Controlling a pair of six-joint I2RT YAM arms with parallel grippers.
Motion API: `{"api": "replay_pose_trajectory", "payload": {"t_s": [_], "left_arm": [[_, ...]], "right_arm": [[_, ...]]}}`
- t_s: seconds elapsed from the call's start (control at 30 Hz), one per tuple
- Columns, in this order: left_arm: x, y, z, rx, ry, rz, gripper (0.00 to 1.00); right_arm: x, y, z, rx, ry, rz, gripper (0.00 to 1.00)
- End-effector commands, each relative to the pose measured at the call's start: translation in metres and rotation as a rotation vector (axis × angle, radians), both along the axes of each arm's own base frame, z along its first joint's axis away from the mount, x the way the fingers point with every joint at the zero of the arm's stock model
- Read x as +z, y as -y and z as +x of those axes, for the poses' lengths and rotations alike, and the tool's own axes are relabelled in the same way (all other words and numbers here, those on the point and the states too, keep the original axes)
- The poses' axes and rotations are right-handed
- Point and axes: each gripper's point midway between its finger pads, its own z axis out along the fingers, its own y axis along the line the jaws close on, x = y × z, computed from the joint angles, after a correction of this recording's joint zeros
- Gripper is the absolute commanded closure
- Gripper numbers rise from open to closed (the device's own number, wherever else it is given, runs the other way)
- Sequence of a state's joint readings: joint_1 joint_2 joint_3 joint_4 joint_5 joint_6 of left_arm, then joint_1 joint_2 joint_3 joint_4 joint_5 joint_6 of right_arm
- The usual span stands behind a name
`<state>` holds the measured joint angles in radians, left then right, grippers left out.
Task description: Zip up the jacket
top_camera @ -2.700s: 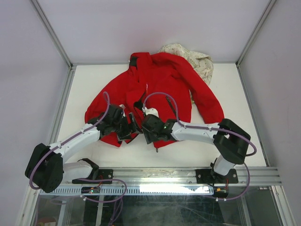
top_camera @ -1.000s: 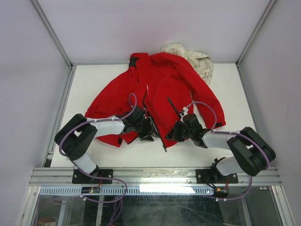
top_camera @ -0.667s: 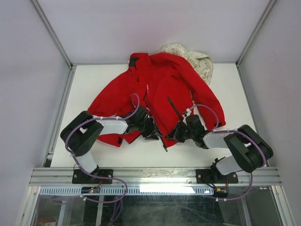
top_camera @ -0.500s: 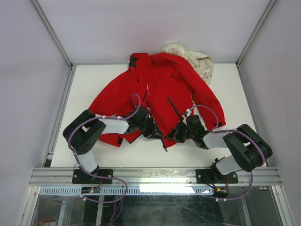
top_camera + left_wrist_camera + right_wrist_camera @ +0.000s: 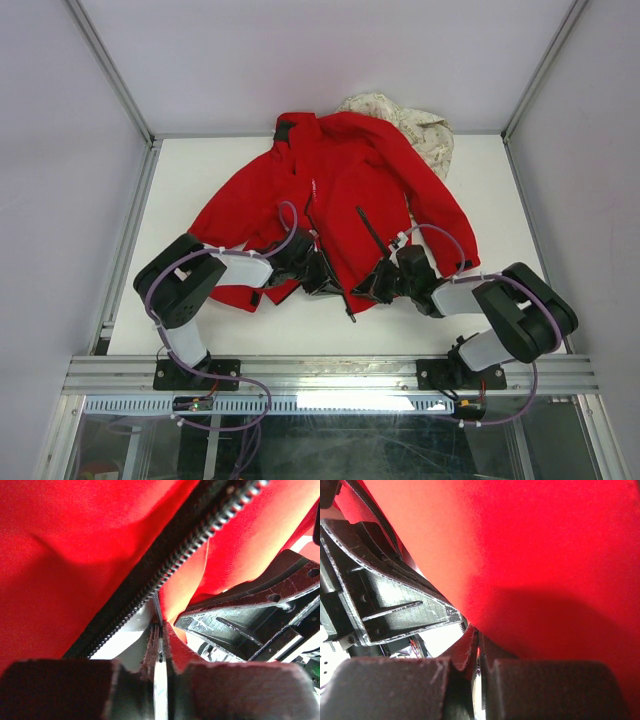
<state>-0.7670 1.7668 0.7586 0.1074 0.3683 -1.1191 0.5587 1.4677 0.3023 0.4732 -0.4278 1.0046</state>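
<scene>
The red jacket (image 5: 340, 180) lies spread on the white table with its collar at the far side and its front open. Its dark zipper (image 5: 192, 542) runs diagonally across the left wrist view. My left gripper (image 5: 325, 279) sits at the lower front edge, and in the wrist view this left gripper (image 5: 160, 636) is shut on the thin zipper edge of the jacket. Close to its right, my right gripper (image 5: 371, 288) is shut on the jacket's red bottom edge (image 5: 485, 625). Each wrist view shows the other gripper close by.
A cream floral garment (image 5: 424, 126) lies partly under the jacket's far right shoulder. Metal frame rails (image 5: 130, 230) border the table on both sides. A dark zipper strip (image 5: 366, 231) lies across the right front panel, and its lower end (image 5: 350, 314) lies by my right gripper.
My left gripper has closed onto the zipper edge over the last few seconds and moved to the right. The right gripper has also moved to the right and closed on the hem.
</scene>
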Motion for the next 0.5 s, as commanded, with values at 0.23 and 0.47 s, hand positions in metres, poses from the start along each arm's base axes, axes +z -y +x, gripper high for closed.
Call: {"api": "replay_pose_trajectory", "payload": {"t_s": [0.23,0.47], "left_arm": [[0.038,-0.014,0.015,-0.009,0.277,0.008,1.00],[0.102,-0.013,0.017,-0.088,0.506,-0.076,1.00]], "right_arm": [[0.038,-0.007,0.012,0.010,0.072,0.041,1.00],[0.082,-0.011,0.011,0.223,0.356,0.005,0.77]]}}
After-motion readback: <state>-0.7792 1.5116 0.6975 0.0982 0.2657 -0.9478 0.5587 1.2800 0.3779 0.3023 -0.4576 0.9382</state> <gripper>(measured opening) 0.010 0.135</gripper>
